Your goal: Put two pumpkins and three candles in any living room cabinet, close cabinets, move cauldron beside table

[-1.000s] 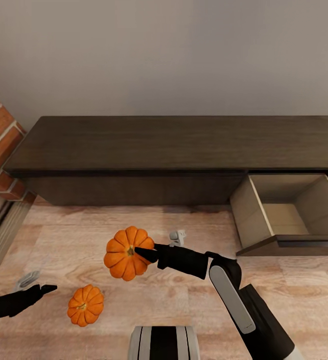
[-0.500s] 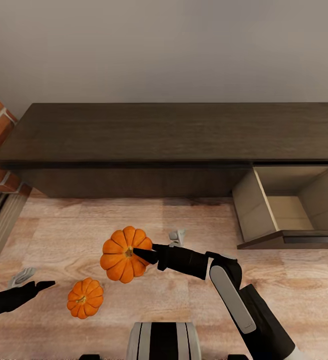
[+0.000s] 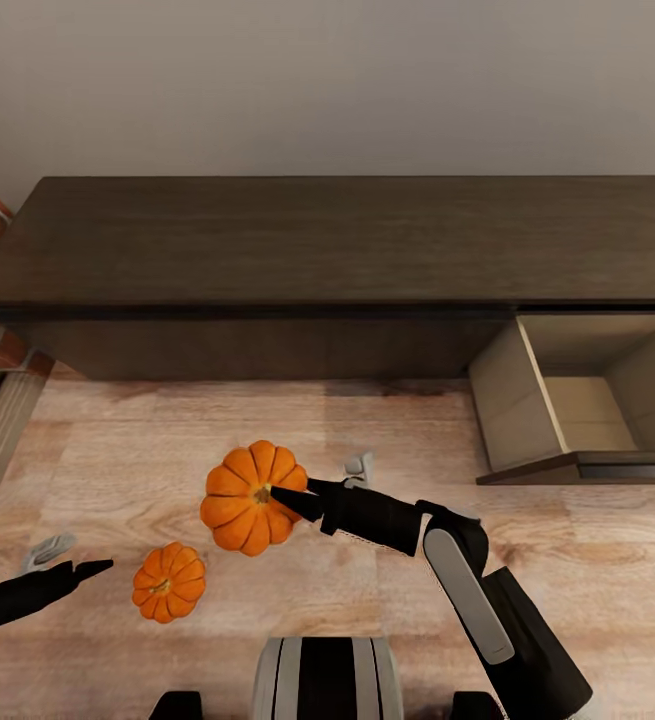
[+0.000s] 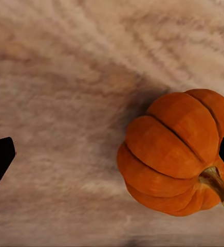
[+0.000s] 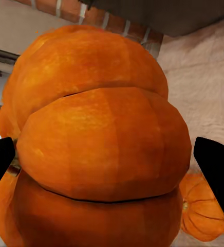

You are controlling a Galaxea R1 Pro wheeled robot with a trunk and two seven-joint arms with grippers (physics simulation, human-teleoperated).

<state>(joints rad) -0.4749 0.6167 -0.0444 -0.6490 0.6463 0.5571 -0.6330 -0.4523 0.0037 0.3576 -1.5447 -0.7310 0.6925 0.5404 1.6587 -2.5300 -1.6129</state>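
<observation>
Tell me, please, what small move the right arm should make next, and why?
Probably carry the held pumpkin rightward toward the open drawer: the right gripper grips it above the floor, and the drawer's pale interior looks empty.

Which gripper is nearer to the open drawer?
Right. The right gripper, shut on a pumpkin, is left of the open drawer. The left gripper is open, farther left, beside the other pumpkin on the floor.
</observation>
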